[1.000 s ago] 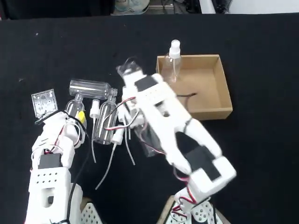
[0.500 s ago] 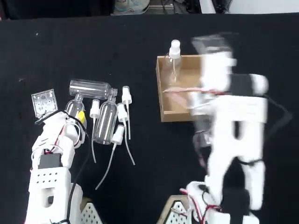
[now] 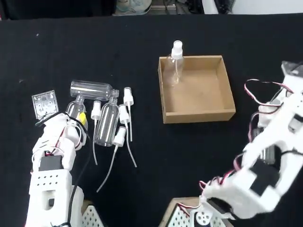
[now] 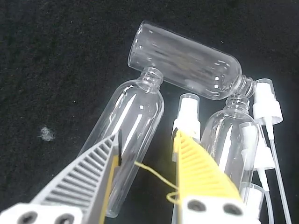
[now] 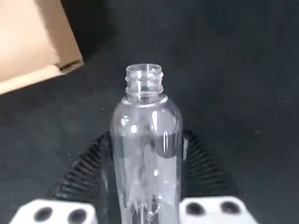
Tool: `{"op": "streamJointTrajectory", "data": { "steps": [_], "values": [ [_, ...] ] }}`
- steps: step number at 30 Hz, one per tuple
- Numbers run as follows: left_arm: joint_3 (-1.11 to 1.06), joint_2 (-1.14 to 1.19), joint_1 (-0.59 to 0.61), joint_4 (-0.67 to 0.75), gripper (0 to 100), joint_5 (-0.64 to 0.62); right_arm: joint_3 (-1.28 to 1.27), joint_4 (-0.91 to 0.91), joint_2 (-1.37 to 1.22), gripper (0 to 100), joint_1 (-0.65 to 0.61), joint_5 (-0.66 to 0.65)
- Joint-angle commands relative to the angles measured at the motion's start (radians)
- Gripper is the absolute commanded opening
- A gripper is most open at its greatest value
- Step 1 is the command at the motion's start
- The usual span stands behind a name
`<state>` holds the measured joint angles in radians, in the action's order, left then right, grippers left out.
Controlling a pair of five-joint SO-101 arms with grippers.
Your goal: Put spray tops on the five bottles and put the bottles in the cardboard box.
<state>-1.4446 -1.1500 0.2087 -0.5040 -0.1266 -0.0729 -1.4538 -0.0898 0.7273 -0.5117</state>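
My left gripper point(image 4: 147, 149) is open, its fingers straddling a capless clear bottle point(image 4: 131, 123) that lies on the black table. Two more capless bottles point(image 3: 92, 89) point(image 3: 106, 120) lie beside it among several loose white spray tops point(image 3: 124, 113). From above, the left gripper point(image 3: 75, 120) is at the left edge of that cluster. My right gripper point(image 5: 147, 147) is shut on a capless clear bottle point(image 5: 145, 140), neck pointing away, beyond the box's corner point(image 5: 32, 42). A capped bottle point(image 3: 176, 61) stands in the far left corner of the cardboard box point(image 3: 222, 101).
The right arm point(image 3: 279, 127) stands at the table's right edge, to the right of the box. A small grey square plate point(image 3: 45, 104) lies left of the bottle cluster. Thin dip tubes point(image 3: 113, 161) trail from the spray tops toward the front.
The right arm has swung from over the bottle cluster, past the box, to the right side of the table, carrying a bottle. The left arm stays still.
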Motion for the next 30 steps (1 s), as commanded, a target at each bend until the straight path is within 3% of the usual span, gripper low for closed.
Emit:
{"op": "streamJointTrajectory", "data": {
  "steps": [1, 9, 15, 20, 23, 30],
  "values": [
    [0.007, -0.018, 0.013, 0.012, 19, -0.002, 0.113, 0.021, -0.122, 13.1, 0.032, -0.015],
    [0.007, -0.018, 0.013, 0.012, 19, -0.002, 0.26, -0.002, -0.278, 16.1, 0.029, -0.02],
    [0.007, -0.018, 0.013, 0.012, 19, -0.002, 0.26, -0.038, -0.312, 31.9, 0.031, -0.071],
    [0.008, -0.018, 0.013, 0.012, 19, -0.002, 0.326, -0.094, -0.312, 28.9, 0.032, -0.072],
    [0.008, -0.018, 0.013, 0.011, 19, -0.002, 0.371, -0.169, -0.314, 28.9, 0.034, -0.141],
    [0.012, -0.018, 0.013, 0.011, 19, -0.002, 0.311, -0.249, -0.337, 28.6, 0.028, -0.19]
  ]
}}
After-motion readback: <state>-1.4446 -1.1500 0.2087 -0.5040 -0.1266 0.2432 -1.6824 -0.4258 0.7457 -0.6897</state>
